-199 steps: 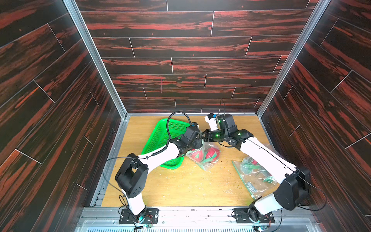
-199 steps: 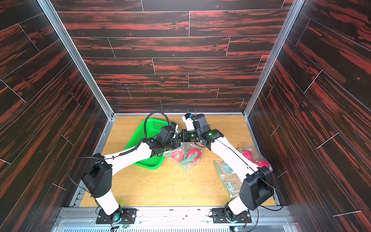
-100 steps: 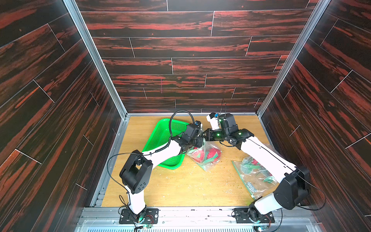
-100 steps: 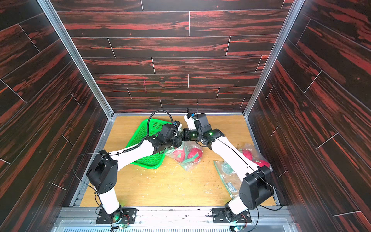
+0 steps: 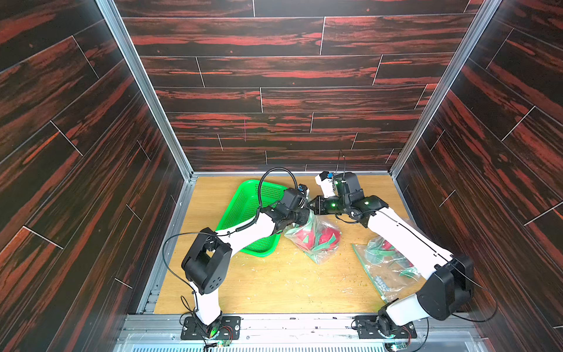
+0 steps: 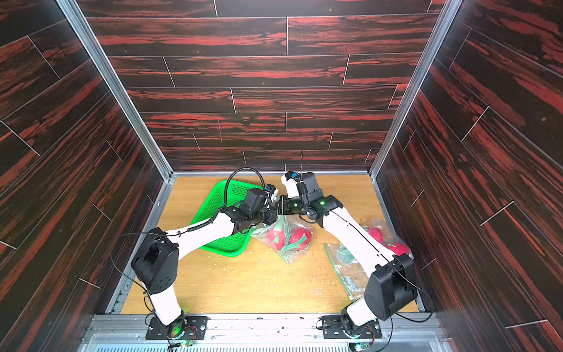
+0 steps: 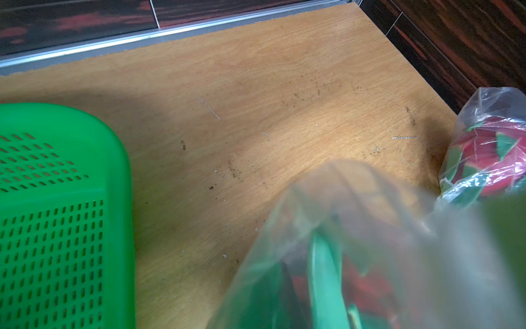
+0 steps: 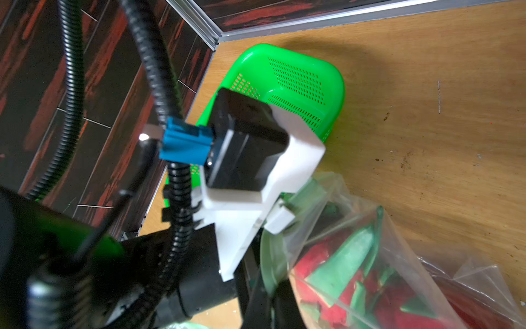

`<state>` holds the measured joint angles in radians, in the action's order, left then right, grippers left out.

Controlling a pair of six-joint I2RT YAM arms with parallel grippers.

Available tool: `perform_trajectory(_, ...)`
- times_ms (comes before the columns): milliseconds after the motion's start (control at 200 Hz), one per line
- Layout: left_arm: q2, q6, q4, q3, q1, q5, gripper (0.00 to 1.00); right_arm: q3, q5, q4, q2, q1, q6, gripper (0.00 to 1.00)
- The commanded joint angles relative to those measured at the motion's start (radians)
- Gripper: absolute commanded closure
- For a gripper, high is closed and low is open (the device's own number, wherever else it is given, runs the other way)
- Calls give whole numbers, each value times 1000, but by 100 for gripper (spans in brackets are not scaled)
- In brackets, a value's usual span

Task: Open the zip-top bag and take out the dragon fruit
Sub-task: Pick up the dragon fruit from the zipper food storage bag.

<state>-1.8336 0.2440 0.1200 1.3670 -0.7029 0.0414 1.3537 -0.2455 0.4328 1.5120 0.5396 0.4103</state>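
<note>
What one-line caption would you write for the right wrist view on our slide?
Left arm's wrist camera beside a clear zip-top bag of dragon fruit, green basket beyond.

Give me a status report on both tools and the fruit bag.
Left tool and right tool shut on bag top. Fruit inside bag. Nothing blocking; basket alongside, second bag under right arm.

Green perforated basket (image 5: 240, 210) on wooden tabletop (image 5: 274, 283), dark plank walls (image 5: 289, 76).

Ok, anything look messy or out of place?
Pale crumbs and flecks litter the wooden tabletop. The green perforated plastic basket sits skewed to the table edges; a clear bag of red fruit lies partly under the right arm.
</note>
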Motion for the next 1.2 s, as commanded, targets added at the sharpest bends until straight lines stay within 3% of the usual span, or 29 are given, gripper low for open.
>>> perform_trajectory(0, 25, -32, 4, 10, -5, -54, 100, 0, -51, -32, -52, 0, -5, 100)
perform_trajectory(135, -12, -37, 29, 35, -6, -76, 99, -17, -87, -52, -71, 2, 8, 100)
perform_trajectory(281, -32, -29, 13, 44, -7, -61, 75, -31, -132, -67, -82, 2, 18, 100)
perform_trajectory(461, -73, -25, 7, 71, -7, -40, 72, -47, -159, -94, -79, 2, 38, 100)
perform_trajectory(591, -71, -20, 2, 68, -7, -45, 84, -48, -151, -87, -76, 2, 33, 100)
perform_trajectory(661, -60, -23, -2, 64, -7, -51, 100, -51, -146, -85, -79, 2, 30, 100)
perform_trajectory(877, 31, -7, -21, 37, -10, 16, 100, -45, -23, -44, -77, -15, 3, 100)
perform_trajectory(1192, 261, 63, -43, 24, -23, 156, 100, -24, -27, -57, -52, -109, 4, 100)
